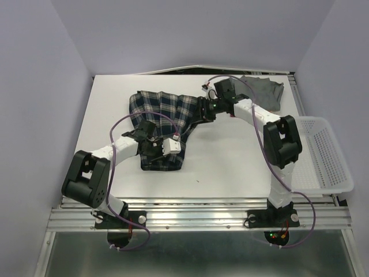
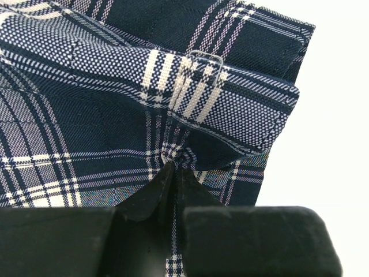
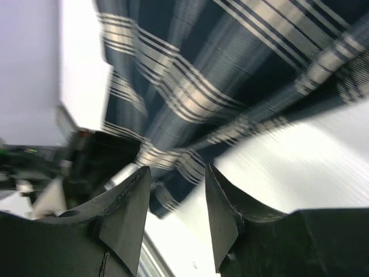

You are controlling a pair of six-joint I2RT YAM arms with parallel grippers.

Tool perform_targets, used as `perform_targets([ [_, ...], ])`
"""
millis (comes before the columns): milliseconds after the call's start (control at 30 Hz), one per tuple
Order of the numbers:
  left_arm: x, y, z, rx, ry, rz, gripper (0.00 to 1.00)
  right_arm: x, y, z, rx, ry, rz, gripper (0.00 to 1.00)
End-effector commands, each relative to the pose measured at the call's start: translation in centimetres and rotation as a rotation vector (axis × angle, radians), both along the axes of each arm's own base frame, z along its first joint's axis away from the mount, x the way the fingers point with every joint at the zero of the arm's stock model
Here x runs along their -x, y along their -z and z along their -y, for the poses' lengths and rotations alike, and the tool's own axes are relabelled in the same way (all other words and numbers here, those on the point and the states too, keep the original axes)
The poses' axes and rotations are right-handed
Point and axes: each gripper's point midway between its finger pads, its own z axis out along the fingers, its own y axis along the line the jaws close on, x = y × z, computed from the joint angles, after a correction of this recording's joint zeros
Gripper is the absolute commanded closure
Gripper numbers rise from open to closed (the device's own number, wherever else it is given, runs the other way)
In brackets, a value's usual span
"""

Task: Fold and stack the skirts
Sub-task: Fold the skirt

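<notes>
The counter (image 1: pixel 230 167) is lit brightly and evenly from above; only soft shadows are cast. The plaid skirt (image 2: pixel 86 115) is rendered sharp at the left wrist, motion-blurred at the right.

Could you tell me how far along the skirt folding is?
Stacking has begun. In hand: the plaid skirt, bunched mid-table, pinched by the left tool, with the right tool open at its right edge. Done: the grey skirt, folded at the back right.

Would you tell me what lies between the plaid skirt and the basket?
In the top view, only the right arm and bare table separate skirt and basket.
</notes>
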Motion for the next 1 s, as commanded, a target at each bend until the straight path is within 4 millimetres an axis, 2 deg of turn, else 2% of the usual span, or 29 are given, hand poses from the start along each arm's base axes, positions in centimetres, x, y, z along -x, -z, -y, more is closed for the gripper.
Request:
perform_targets([
  [0,1.9,2.2,-1.2,-0.071,0.011,-0.056,0.83,0.7,-5.9,-4.2,-0.174,-0.017,-0.01,0.52],
  [133,1.7,1.8,-1.3,-0.067,0.007,-0.016,0.85,1.6,-5.0,-6.2,-0.274,0.017,-0.154,0.57],
  [200,1.7,1.8,-1.3,-0.065,0.008,-0.011,0.88,1.2,-5.4,-6.8,-0.346,0.031,-0.152,0.62],
  [267,1.7,1.8,-1.4,-0.066,0.007,-0.009,0.88,1.1,-5.7,-7.5,-0.378,0.019,-0.138,0.63],
  [433,1.6,1.9,-1.2,-0.063,0.0,-0.01,0.88,2.7,-6.2,-11.0,-0.419,-0.013,-0.184,0.63],
  [533,1.7,2.0,-1.3,-0.066,-0.006,-0.012,0.88,3.6,-5.2,-11.9,-0.404,-0.019,-0.229,0.63],
  [633,2.0,2.0,-1.4,-0.066,-0.003,-0.01,0.88,5.6,-0.2,-10.8,-0.29,0.037,-0.357,0.65],
  [733,1.8,1.6,-1.4,-0.067,-0.006,0.003,0.88,7.4,2.6,-9.5,-0.208,0.022,-0.413,0.66],
  [800,1.7,1.5,-1.6,-0.075,-0.015,0.009,0.88,9.5,4.4,-8.6,-0.171,-0.001,-0.507,0.67],
  [900,1.3,0.8,-1.6,-0.072,-0.027,0.023,0.87,11.2,7.3,-7.1,-0.071,-0.063,-0.533,0.72],
  [933,1.1,0.5,-1.5,-0.067,-0.039,0.029,0.85,11.1,8.6,-6.5,-0.017,-0.098,-0.467,0.75],
  [967,0.9,0.2,-1.6,-0.069,-0.054,0.035,0.79,11.7,9.6,-6.2,0.031,-0.111,-0.473,0.77],
])
